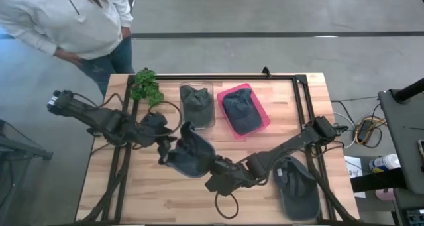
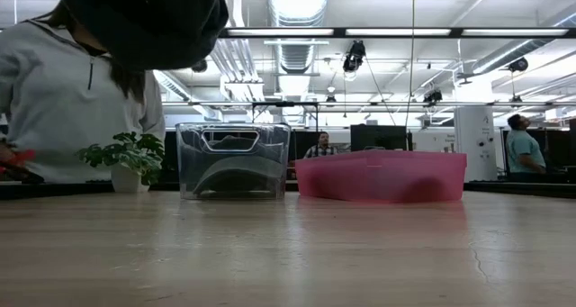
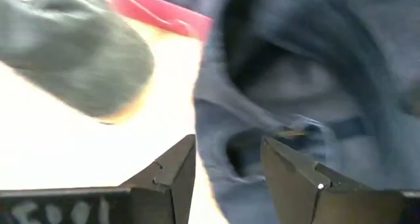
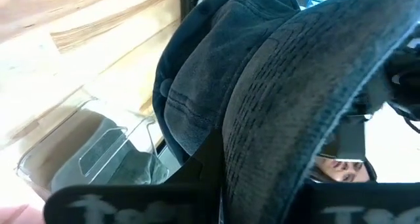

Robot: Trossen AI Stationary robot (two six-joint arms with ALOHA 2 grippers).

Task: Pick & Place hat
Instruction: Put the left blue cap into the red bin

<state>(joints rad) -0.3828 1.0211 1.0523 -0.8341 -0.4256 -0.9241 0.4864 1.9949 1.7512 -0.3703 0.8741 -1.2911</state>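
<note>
The right gripper [image 1: 213,168] is clamped tight on the edge of the dark hat [image 1: 189,153], holding it lifted clear of the wooden table [image 1: 146,199] near its middle, while the left gripper [image 1: 161,145] stands with its jaws partly open right against the hat's other side, cloth lying between its fingers [image 3: 172,178] but not pinched. Beyond them the clear bin [image 1: 197,107] and the pink tray [image 1: 243,110] each already hold a dark hat, with a small plant [image 1: 146,87] beside the bin and another hat [image 1: 296,186] waiting by the right arm. The grip is on a thin fold, so the limp cloth could slip out or sag and catch on a bin wall during the carry. The right gripper's fingertips are buried under fabric, and the low view cuts the hat off at the top
</note>
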